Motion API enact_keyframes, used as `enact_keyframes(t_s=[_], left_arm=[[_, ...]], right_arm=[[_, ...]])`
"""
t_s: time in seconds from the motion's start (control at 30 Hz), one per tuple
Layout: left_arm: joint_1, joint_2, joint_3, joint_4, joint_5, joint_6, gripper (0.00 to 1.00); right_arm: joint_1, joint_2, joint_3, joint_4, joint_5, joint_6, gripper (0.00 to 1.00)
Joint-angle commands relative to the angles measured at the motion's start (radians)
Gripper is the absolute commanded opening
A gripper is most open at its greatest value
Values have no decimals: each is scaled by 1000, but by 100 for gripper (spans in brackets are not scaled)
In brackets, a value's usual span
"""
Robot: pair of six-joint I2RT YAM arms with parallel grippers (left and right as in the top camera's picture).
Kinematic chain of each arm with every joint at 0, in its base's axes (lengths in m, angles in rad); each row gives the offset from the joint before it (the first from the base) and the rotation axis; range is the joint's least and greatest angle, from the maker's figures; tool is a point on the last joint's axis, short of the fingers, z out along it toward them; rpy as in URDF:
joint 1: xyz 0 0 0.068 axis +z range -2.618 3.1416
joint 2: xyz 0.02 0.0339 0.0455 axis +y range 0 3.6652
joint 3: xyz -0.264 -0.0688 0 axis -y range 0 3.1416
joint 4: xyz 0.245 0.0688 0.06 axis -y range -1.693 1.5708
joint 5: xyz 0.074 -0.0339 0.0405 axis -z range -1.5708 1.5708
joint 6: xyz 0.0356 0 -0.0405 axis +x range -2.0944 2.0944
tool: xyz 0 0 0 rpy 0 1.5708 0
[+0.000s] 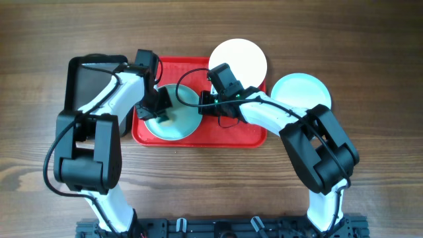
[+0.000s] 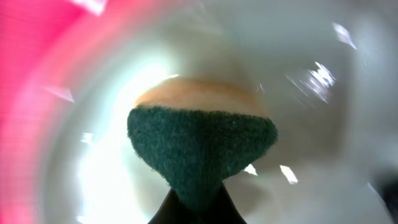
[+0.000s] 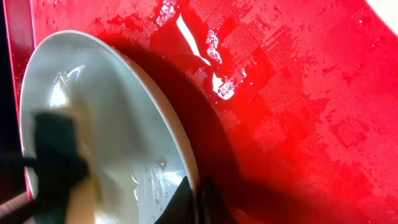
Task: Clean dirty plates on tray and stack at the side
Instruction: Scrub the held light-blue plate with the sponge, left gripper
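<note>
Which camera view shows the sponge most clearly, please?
The left wrist view: the sponge fills the middle, green scouring face and yellow body plain, against the aqua plate. The right wrist view shows it only as a dark blur on that plate; overhead, the left end effector hides it.

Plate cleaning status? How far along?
Looks done: the aqua plate on the table lies right of the red tray. In hand: left hand presses a sponge into the aqua plate on the tray; right hand pinches its rim. Left: cream-white plate overlaps the tray's far corner; nothing stacked yet.
</note>
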Motion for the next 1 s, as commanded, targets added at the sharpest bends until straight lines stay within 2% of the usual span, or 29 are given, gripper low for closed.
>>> enact_keyframes(t_s=[0.0, 0.27, 0.37, 0.47, 0.57, 0.73, 0.87, 0.97], left_arm=[[-24, 47, -42, -8, 414, 180, 4], [-25, 47, -42, 117, 377, 138, 4], [-25, 47, -42, 186, 224, 6, 4], [-25, 47, -42, 257, -22, -128, 4], [-25, 47, -42, 273, -230, -204, 4], [-25, 47, -42, 154, -410, -280, 4], [-25, 47, -42, -4, -412, -282, 4], [-25, 47, -42, -92, -345, -261, 4]], right_arm=[[-4, 19, 13, -1, -3, 10, 4], [-4, 19, 13, 0, -3, 10, 4], [-4, 19, 13, 0, -3, 10, 4], [-4, 19, 13, 1, -3, 10, 4], [-4, 19, 13, 0, -3, 10, 4], [-4, 19, 13, 0, -3, 10, 4], [-4, 19, 13, 1, -3, 11, 4], [-4, 19, 13, 3, -3, 10, 4]])
